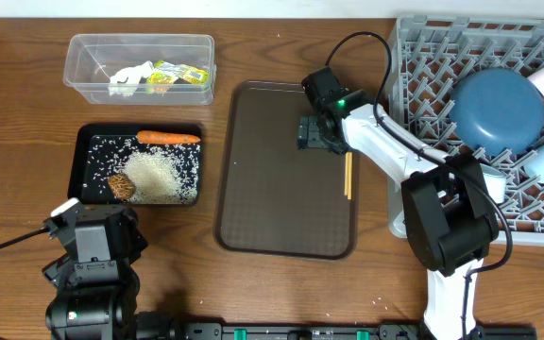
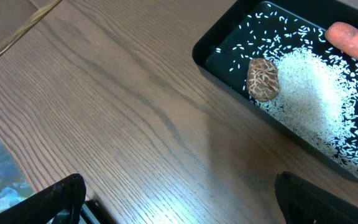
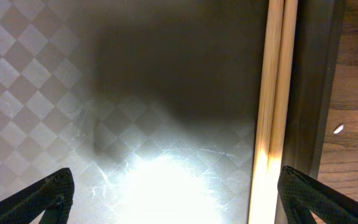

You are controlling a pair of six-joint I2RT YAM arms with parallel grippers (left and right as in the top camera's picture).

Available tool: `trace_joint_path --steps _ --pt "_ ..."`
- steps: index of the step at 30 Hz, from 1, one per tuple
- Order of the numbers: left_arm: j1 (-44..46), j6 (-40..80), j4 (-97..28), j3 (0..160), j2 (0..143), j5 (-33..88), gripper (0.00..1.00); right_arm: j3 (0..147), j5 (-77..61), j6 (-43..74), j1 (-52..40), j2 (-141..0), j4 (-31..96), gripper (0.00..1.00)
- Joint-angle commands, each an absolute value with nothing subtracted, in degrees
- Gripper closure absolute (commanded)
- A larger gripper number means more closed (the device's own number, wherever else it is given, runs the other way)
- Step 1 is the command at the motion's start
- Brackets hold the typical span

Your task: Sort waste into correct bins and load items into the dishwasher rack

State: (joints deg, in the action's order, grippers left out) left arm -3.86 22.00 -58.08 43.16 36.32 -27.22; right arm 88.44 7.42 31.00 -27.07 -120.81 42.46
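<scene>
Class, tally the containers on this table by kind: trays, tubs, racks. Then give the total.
Trays: 2 (black tray, brown tray)
Tubs: 1 (clear tub)
Racks: 1 (grey rack)
Total: 4

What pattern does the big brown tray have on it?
Little checkered squares cover the brown tray; the right wrist view shows it best.
</scene>
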Motion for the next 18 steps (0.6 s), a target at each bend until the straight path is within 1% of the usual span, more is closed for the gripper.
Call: trace_joint_path --steps 1,18 --pt "-3.79 21.23 -58.17 43.03 36.34 -27.9 0.02 89.08 9.02 31.24 -27.0 -121.99 42.68 0.02" --pt "-3.79 21.23 -58.17 43.03 36.34 -27.9 0.02 87.7 8.71 31.31 -27.07 -122.02 41.3 0.01"
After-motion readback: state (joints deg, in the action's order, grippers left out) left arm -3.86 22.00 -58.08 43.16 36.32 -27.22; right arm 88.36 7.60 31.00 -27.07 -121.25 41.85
